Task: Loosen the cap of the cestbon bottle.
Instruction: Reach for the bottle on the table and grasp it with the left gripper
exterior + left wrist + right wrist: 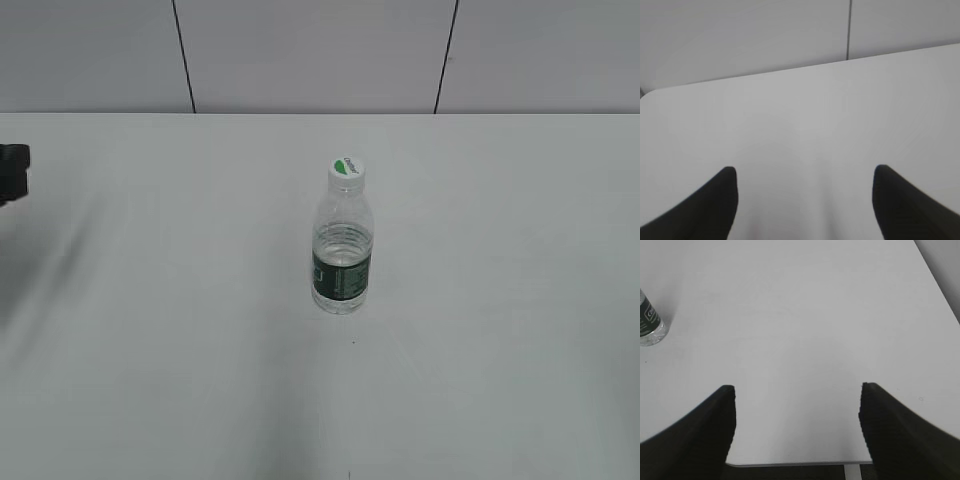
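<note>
The cestbon bottle [342, 262] stands upright in the middle of the white table, clear and ribbed with a dark green label band. Its cap [346, 172], white with a small green mark on top, sits on the neck. The bottle's base also shows at the left edge of the right wrist view [649, 325]. My left gripper [805, 175] is open and empty over bare table; a black part of that arm [14, 172] shows at the exterior view's left edge. My right gripper [796, 390] is open and empty above the table's edge, far from the bottle, and out of the exterior view.
The white table [480, 350] runs back to a grey panelled wall [320, 50]. Its edge shows at the bottom of the right wrist view [795, 463], with a white leg [852, 472] below. Nothing else stands on it.
</note>
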